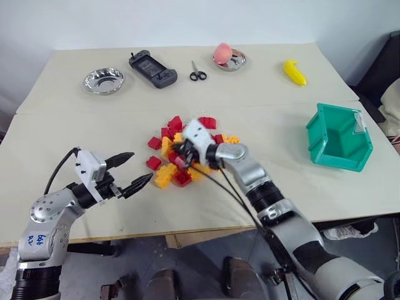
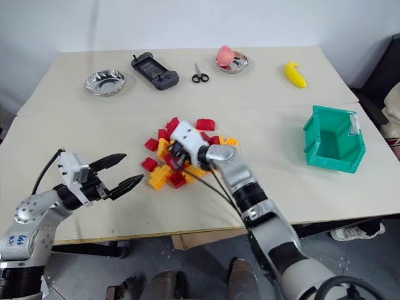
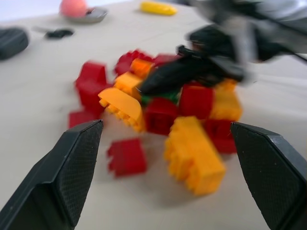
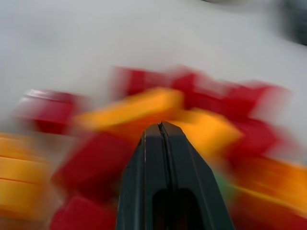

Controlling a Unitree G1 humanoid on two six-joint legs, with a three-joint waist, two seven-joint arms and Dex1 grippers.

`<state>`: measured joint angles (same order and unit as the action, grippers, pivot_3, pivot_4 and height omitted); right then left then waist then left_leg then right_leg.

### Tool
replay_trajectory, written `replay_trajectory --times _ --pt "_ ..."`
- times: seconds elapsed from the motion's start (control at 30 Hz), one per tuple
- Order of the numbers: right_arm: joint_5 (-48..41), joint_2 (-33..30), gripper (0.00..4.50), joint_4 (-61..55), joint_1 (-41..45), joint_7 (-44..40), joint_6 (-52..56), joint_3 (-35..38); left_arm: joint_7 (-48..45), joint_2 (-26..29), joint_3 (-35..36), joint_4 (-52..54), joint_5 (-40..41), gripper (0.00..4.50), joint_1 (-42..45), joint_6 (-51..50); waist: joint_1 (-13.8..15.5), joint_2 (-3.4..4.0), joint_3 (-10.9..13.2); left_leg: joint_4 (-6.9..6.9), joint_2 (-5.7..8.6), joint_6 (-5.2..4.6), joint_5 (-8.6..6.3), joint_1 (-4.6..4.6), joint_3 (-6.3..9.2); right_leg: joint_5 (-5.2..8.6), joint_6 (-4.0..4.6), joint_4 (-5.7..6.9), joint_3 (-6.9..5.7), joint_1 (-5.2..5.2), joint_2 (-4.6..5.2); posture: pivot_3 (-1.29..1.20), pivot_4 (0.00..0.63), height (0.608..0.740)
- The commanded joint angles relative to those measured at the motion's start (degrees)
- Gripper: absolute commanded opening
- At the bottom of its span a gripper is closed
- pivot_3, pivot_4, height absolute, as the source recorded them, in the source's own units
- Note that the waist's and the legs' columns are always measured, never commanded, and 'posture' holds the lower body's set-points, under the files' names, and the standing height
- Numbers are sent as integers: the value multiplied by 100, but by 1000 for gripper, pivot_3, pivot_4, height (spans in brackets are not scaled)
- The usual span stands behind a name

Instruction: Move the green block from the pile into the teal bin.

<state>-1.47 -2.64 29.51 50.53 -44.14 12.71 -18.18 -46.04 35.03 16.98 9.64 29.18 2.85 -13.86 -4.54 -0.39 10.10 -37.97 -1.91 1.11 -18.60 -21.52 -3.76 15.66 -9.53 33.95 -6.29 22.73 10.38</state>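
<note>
Two grippers work at a beige table (image 1: 75, 134) where the pile (image 1: 181, 153) of red and yellow-orange bricks lies near the middle. The right gripper (image 1: 181, 156) reaches in over the heap from the robot's right with its two black fingers pressed flat together, nothing between them, their tips just above the bricks. In the left wrist view a sliver of dark green, probably the green block (image 3: 160, 97), shows just under those closed fingertips, wedged between red and orange bricks; blur makes it hard to say whether the fingers touch it. The left gripper (image 1: 130, 170) hovers just beside the pile on the robot's left, its fingers spread wide and pointing toward the bricks, holding nothing. The teal bin (image 1: 340, 139) stands well apart near the table's right edge, its cut-away front facing the brick pile. Along the far side lie a steel bowl (image 1: 104, 80), a black handheld device (image 1: 152, 69), scissors (image 1: 198, 74), a second bowl (image 1: 230, 59) with a pink fruit (image 1: 222, 51) and a banana (image 1: 295, 72).
</note>
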Motion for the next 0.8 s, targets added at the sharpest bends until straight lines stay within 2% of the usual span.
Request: replay_trajectory --times 0.03,0.13,0.23,0.4,0.53,0.63,0.73,0.8 --pt "73 -110 0 -821 -239 -291 288 -292 -108 80 269 -49 11 4488 -206 209 23 0 0 -1 0 1 -1 0 0 0 0 0 0 0 0 0 150 740" --pt "43 -527 0 -1297 -512 -456 432 -191 -69 67 267 53 4 4488 -236 222 161 -1 0 -8 1 0 -3 -2 0 0 0 0 0 -1 1 0 150 740" --pt "-28 -1216 0 -1597 -809 -626 405 117 -43 37 217 158 1 4488 -242 217 292 -1 0 -17 1 -2 -5 -2 1 0 0 1 1 -4 3 0 150 740" --pt "-164 -2096 0 -1604 -1177 -419 561 885 -76 -24 25 259 24 4488 -143 178 304 -2 -1 -18 1 -3 -7 -1 -1 0 0 1 1 -6 3 0 150 740" --pt "-343 -2351 0 -1555 -1450 -151 572 1410 -134 -22 -103 212 59 4488 27 122 303 -4 -2 -17 2 -5 -8 0 -5 0 0 -5 -1 -10 3 0 150 740" --pt "-896 -2561 0 -2021 -1819 -485 682 1864 -200 8 -130 143 105 4488 173 67 302 -4 -2 -14 1 -5 -8 1 -6 0 0 -4 -1 -9 2 0 150 740" --pt "-1404 -2929 598 -2493 -2197 -864 876 2265 -403 109 -227 102 74 4500 228 44 306 -5 -2 -12 2 -8 -9 1 -7 0 0 -10 -1 -9 2 0 150 740" --pt "-1796 -3266 1249 -2633 -2623 -1184 774 2783 -669 232 -315 -42 -22 4500 271 139 311 -5 -1 -13 2 -9 -10 0 -9 0 0 -12 -1 -10 3 0 150 740"
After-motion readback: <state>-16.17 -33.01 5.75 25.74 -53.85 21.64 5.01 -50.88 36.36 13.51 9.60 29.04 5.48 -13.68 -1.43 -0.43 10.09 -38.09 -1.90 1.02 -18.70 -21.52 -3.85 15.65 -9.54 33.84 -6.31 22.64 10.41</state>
